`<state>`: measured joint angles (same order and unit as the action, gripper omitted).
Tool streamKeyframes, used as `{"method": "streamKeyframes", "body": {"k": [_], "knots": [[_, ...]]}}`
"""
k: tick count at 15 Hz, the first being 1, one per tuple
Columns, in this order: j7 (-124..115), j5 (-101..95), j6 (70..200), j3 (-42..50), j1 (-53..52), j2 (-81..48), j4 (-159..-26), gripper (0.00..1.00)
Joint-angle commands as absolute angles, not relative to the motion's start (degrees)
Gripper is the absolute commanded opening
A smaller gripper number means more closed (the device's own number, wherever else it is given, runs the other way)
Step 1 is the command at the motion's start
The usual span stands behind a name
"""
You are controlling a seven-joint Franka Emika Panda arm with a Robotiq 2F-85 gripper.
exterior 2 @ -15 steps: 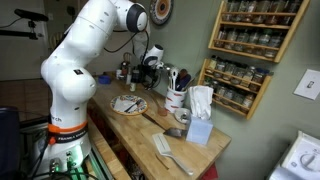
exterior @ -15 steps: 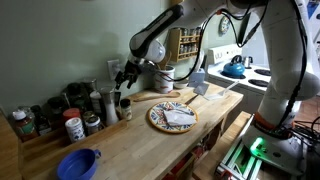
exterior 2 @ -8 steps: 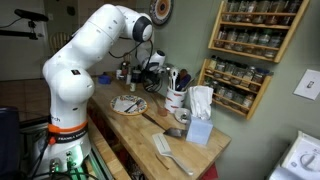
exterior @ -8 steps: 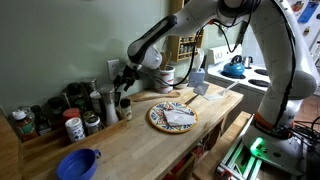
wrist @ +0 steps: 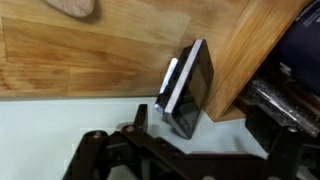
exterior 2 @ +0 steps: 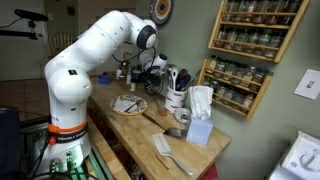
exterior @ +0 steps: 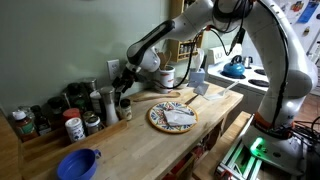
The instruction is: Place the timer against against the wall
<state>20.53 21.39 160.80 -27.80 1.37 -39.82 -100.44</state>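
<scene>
Timer (wrist: 188, 88) is seen mid-frame at the counter (wrist: 100, 50) edge against the wall (wrist: 50, 120); gripper (wrist: 190, 152) is spread wide, nothing held.

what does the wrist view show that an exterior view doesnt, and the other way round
Only the wrist view: the timer close up, dark with a pale edge, standing on edge at the foot of the wall, with the jaws of the gripper spread wider than it.
Only an exterior view: the outlet plate, the spice jars, the patterned plate and the blue bowl; the timer cannot be made out there.
Both: the wooden counter, the wall and the gripper.
</scene>
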Motion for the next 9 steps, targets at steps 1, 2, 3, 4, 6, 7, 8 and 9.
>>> {"method": "streamKeyframes", "body": {"k": [1, 2, 3, 4, 6, 7, 8, 9], "knots": [[21.7, 21.1, 160.5, -29.7, 2.7, -42.4, -98.6, 1.00], [21.5, 21.0, 160.5, -29.8, 2.6, -42.6, -98.4, 0.99], [21.5, 20.9, 160.4, -29.8, 2.6, -42.9, -98.1, 0.93], [21.4, 20.8, 160.3, -29.9, 2.6, -43.0, -98.0, 0.82], [21.4, 20.6, 160.2, -30.0, 2.6, -43.3, -97.9, 0.60], [21.4, 20.6, 160.1, -30.0, 2.6, -43.3, -97.9, 0.52], [21.4, 20.5, 160.2, -30.0, 2.6, -43.3, -98.0, 0.43], [21.4, 20.5, 160.3, -30.0, 2.6, -43.1, -98.1, 0.37]]}}
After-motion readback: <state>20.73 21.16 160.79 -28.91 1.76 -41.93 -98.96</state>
